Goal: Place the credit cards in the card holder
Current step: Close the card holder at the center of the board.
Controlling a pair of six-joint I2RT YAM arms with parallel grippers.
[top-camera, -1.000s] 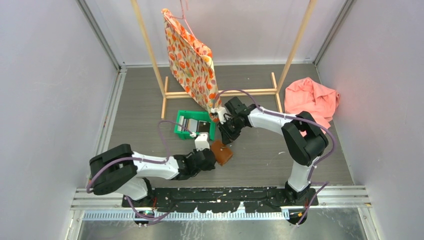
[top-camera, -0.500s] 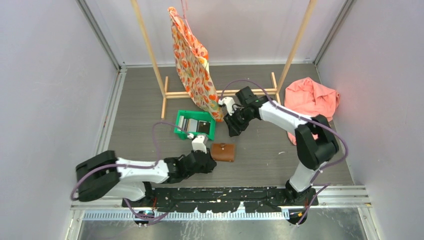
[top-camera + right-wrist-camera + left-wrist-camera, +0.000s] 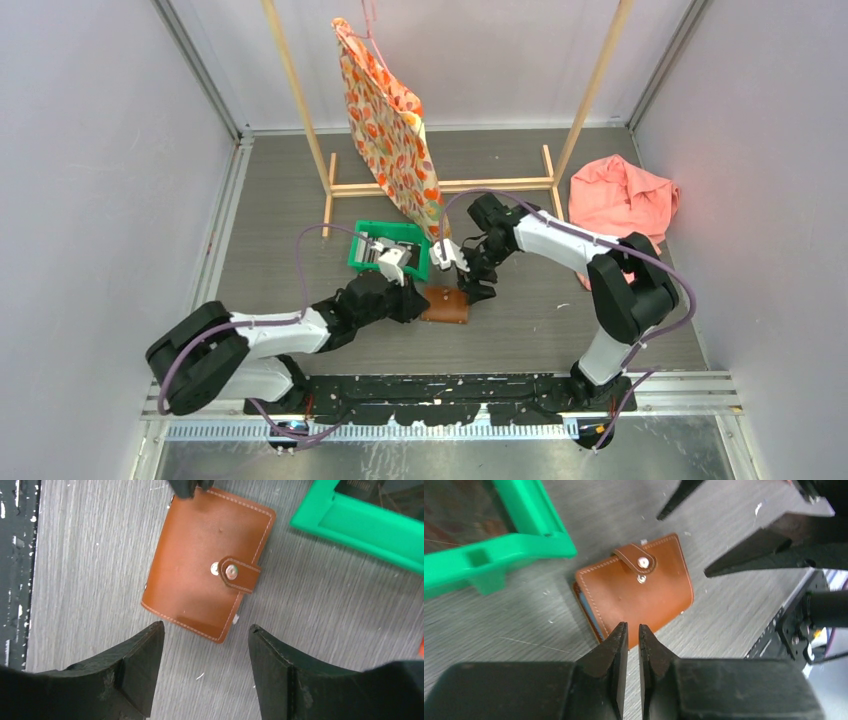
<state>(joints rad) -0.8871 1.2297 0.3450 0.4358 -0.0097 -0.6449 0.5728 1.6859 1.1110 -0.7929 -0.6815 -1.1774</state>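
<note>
Nothing looks loaded yet: the wallet [image 3: 634, 587] lies folded shut but unsnapped on the worktop [image 3: 520, 310] beside the green bin [image 3: 362, 262], which seems to hold the cards [image 3: 378, 248], with the left tool [image 3: 629, 630] barely parted and empty and the right tool [image 3: 205, 626] wide open above the wallet.

The grey bench [image 3: 280, 200] is carrying a closed brown wallet [image 3: 446, 305] lying flat toward the near edge, a green bin [image 3: 395, 226] sitting just beyond it, a wooden rack [image 3: 500, 182] standing farther back, and a pink cloth [image 3: 620, 200] lying crumpled by the right edge.
</note>
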